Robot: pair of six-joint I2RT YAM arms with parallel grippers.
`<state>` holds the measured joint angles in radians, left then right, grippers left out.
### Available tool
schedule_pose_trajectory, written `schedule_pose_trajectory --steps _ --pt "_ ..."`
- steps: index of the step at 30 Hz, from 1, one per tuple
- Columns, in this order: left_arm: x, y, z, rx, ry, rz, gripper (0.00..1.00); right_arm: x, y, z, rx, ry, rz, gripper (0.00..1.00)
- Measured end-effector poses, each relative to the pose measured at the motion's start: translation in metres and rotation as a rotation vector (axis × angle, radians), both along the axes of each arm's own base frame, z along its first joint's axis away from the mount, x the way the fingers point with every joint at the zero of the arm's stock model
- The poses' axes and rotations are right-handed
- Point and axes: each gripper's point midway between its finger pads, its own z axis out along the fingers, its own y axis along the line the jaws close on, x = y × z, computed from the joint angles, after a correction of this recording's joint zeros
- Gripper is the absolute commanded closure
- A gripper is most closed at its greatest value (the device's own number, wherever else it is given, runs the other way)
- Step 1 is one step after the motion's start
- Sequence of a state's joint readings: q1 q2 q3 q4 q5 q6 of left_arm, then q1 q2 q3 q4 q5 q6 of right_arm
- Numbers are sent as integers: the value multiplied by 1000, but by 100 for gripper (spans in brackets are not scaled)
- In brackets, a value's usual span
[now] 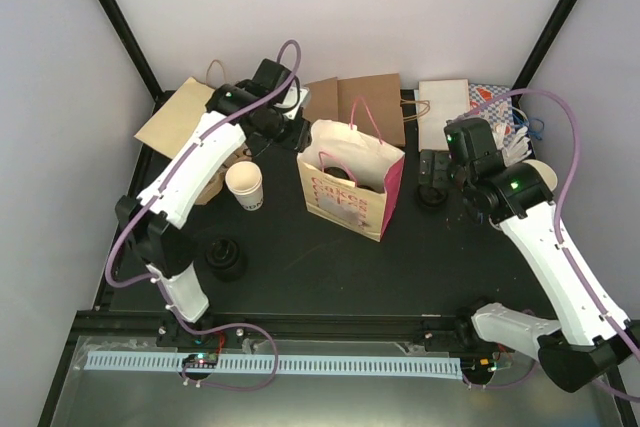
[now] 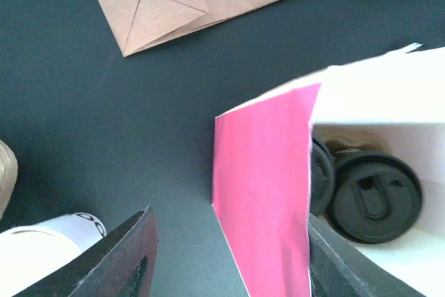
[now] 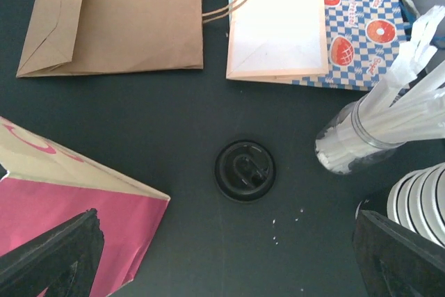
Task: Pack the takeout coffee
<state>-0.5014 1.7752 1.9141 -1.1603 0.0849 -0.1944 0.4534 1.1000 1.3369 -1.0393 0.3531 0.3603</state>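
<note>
Paper bag (image 1: 348, 182) with pink sides stands open mid-table. Its pink wall sits between the left hand's (image 2: 229, 215) parted fingers with no contact visible, so the left hand is open. Two cups with black lids (image 2: 375, 196) stand in the bag, right of that hand. Takeout coffee cup (image 1: 244, 185) stands upright on the table, outside the bag, just left of the left hand's left finger. Right hand (image 3: 224, 217) is spread wide and grips nothing, with a loose lid (image 3: 244, 170) just ahead of it. Jar of straws (image 3: 348, 140) is ahead-right, nested cups (image 3: 417, 196) by its right finger. Brown bags (image 3: 118, 19), white bag (image 3: 278, 19) and checkered bag (image 3: 361, 33) lie flat further ahead. Table (image 1: 310, 277) is dark and matte, with pale walls and black corner posts. Open surface runs from the bag to the near edge, where a lid stack (image 1: 226, 257) sits behind the left hand.
</note>
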Motion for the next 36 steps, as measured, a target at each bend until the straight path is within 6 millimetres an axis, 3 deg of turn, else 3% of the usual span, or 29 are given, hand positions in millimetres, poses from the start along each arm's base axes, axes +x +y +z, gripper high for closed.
schedule_pose_trajectory --steps 7,14,19,25,32,36 --pt "-20 4 39 -76 -71 -16 22 -5 6 -3 35 30 21 2" --pt "-50 30 81 -125 -210 14 12 -2 -10 -8 -17 69 -75 31" --pt "-71 61 93 -141 -290 68 11 6 -47 2 -12 61 -229 44" --pt "-95 87 70 -148 -323 122 11 13 -89 14 16 29 -387 48" --pt "-110 94 31 -149 -334 124 11 27 -126 -14 24 98 -516 54" --pt "-115 100 31 -154 -388 128 11 32 -137 -30 38 142 -548 63"
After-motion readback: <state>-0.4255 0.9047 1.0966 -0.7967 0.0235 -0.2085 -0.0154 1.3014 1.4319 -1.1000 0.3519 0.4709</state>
